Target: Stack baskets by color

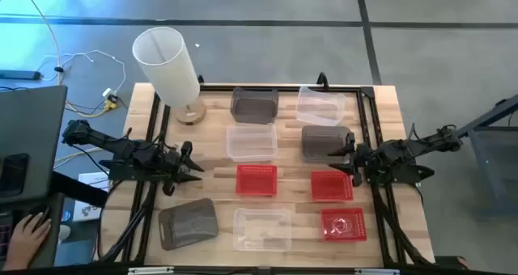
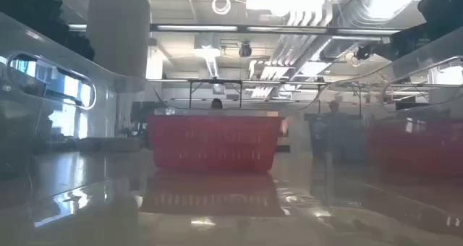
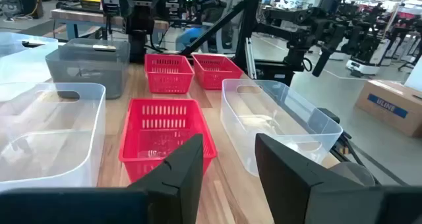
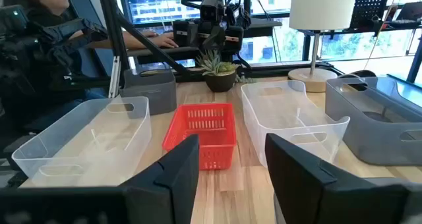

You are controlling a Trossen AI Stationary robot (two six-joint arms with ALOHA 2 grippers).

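Observation:
Nine small baskets stand on the wooden table in three rows. The far row has a dark grey basket (image 1: pixel 255 103) and a clear one (image 1: pixel 320 105). In the middle are a clear one (image 1: pixel 252 142), a dark grey one (image 1: pixel 327 142) and two red ones (image 1: pixel 256 180) (image 1: pixel 332 186). The near row has a dark grey one (image 1: pixel 188 224), a clear one (image 1: pixel 261 229) and a red one (image 1: pixel 344 224). My left gripper (image 1: pixel 194 163) stands open at the table's left, facing a red basket (image 3: pixel 165 135). My right gripper (image 1: pixel 338 160) stands open at the right, beside the dark grey basket.
A tall white lamp (image 1: pixel 167 61) stands at the far left corner. A small green plant (image 4: pixel 217 69) sits near the left arm. A black frame (image 1: pixel 366 93) runs along the table's edges. A person sits at the left, one hand (image 1: pixel 28 230) on a keyboard.

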